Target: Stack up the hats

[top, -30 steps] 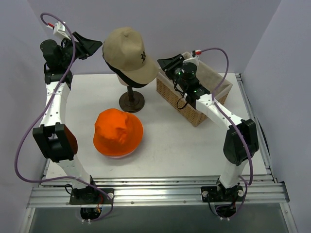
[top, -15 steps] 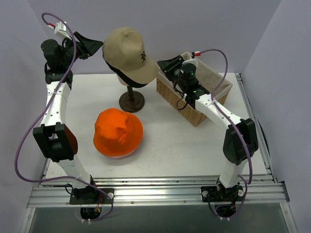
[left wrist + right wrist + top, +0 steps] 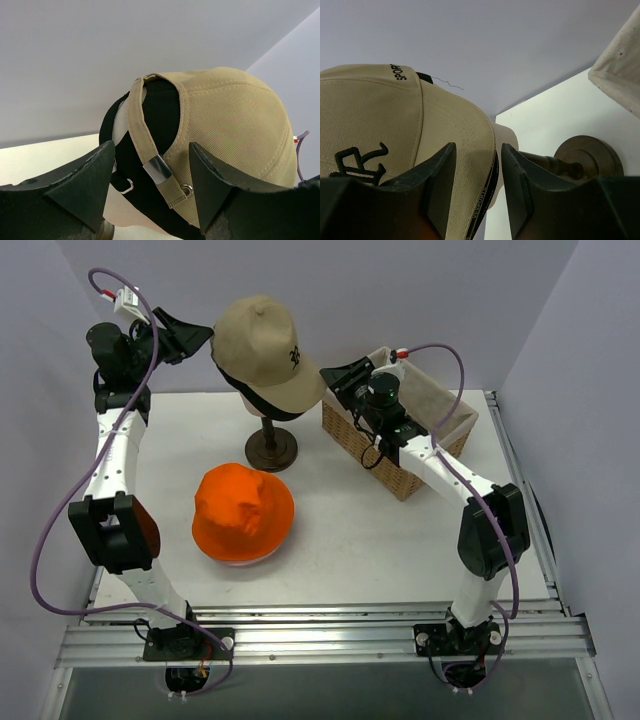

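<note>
The tan cap (image 3: 258, 340) sits on top of the black cap (image 3: 266, 411) on the mannequin head. My left gripper (image 3: 203, 333) is open at the back of the tan cap (image 3: 235, 120). Its fingers (image 3: 75, 185) stand on either side of the strap buckle (image 3: 160, 170) without touching it. My right gripper (image 3: 329, 373) is open at the front. The brim's edge (image 3: 480, 150) lies in the gap of the right gripper (image 3: 478, 147). The orange bucket hat (image 3: 243, 512) lies on the table, with a pale pink rim (image 3: 246, 560) showing under its near edge.
The mannequin's dark stand (image 3: 271, 448) is at the back centre, and its round base (image 3: 587, 157) shows in the right wrist view. A wicker basket (image 3: 432, 408) with a cloth liner stands at the back right, under the right forearm.
My right gripper has shifted a little left toward the brim and its jaws have spread slightly. The left gripper and the hats have stayed put.
</note>
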`<state>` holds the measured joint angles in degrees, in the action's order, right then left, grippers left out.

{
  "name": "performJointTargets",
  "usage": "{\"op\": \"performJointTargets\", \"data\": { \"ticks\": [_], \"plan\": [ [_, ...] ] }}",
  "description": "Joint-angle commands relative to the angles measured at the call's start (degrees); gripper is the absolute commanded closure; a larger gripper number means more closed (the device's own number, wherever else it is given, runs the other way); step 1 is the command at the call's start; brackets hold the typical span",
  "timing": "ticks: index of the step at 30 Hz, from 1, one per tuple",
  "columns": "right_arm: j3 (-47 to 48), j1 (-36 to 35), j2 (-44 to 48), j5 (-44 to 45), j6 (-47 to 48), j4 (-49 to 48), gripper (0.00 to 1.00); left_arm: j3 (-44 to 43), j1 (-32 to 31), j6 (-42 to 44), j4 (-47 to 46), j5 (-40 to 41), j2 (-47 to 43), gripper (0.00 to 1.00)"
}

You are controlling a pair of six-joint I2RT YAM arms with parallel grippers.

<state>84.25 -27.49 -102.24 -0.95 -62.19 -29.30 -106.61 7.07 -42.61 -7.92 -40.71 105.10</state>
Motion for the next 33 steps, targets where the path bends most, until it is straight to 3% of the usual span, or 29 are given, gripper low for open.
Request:
{"op": "performJointTargets", "data": {
  "ticks": [1, 11, 24, 33],
  "plan": [
    [0.6, -0.7, -0.8, -0.8, -0.7, -2.1, 0.62, 0.0, -0.3, 0.9, -2.1, 0.1, -0.4, 0.31],
    [-0.1, -1.1, 0.0, -0.6, -1.0, -3.2, 0.63, 0.4, -0.3, 1.0, -2.1, 0.4, -0.6, 0.31],
    [-3.9, -1.4, 3.7, 0.8, -0.5, -8.2, 0.84, 0.6, -0.5, 1.3, -1.6, 0.6, -0.2, 0.31],
    [-4.3, -2.2, 5.6, 3.1, 0.1, -8.8, 0.82, 0.5, -0.5, 1.6, -1.3, 0.7, -0.4, 0.31]
  ]
}}
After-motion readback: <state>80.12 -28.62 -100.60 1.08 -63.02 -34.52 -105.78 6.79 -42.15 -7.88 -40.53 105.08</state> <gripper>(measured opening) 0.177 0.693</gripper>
